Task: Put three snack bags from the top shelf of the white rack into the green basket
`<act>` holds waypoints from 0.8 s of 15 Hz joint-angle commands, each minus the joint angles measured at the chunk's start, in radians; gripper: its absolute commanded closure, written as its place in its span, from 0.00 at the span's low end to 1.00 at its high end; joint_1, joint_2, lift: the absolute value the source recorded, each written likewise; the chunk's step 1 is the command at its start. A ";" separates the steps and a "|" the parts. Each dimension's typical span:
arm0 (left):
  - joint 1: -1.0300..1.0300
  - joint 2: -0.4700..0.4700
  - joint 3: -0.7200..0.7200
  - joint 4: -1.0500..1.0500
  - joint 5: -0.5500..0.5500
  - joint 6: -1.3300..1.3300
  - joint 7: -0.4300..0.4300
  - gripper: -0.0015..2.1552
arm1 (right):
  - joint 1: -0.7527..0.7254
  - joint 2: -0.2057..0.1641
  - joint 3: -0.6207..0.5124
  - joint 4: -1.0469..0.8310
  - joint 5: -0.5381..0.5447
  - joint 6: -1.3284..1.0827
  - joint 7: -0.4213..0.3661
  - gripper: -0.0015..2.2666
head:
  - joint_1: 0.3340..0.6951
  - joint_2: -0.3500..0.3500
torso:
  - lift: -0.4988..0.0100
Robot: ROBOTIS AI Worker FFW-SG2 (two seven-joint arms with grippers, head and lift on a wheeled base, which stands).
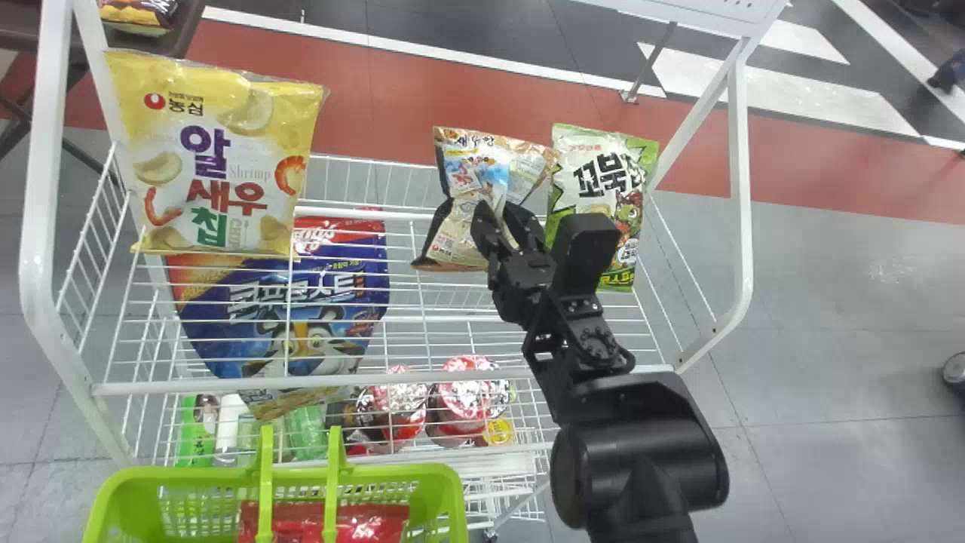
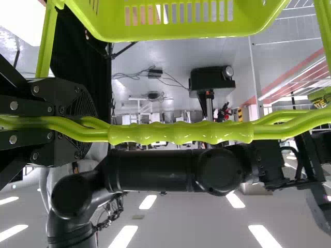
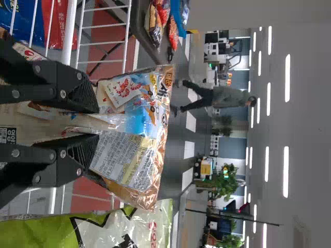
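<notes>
Right gripper: its two flat black fingers are drawn partly together, with the creased body of the brown snack bag between them, near the middle of the top shelf. Left gripper: closed around the green handles of the basket.

Largest is the white rack, an open wire frame. At its near side, toward the robot's left, is the green basket, handles raised over its opening. Holding it steady should keep the target predictable.

On the top shelf, a big yellow bag stands at the left end, apart from the brown one; a green-and-white bag stands at the right, close beside it. A red packet lies in the basket.

For this step, a firm but gentle squeeze seems right: the film is slick and puffy, so too little lets it slip and too much may crush the contents. Lifting straight up first should clear the wires and avoid dragging the green-and-white neighbor. Next, the bag should come over the front rail and across to the basket, then be lowered beside the handles, away from their bars.

Smallest to watch are the creases at the fingertips; if they slide outward, the grip is weakening.
</notes>
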 commanded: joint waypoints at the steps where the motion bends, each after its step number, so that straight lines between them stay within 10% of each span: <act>1: -0.004 0.000 -0.002 0.001 -0.002 -0.003 0.005 1.00 | 0.075 0.000 0.002 -0.125 -0.001 -0.004 0.006 0.94 | 1.00 0.00 | 0.98; 12: -0.013 -0.008 0.004 0.009 0.000 -0.003 0.025 1.00 | 0.566 -0.048 -0.087 -0.722 -0.207 0.579 0.135 0.94 | 1.00 0.00 | 0.98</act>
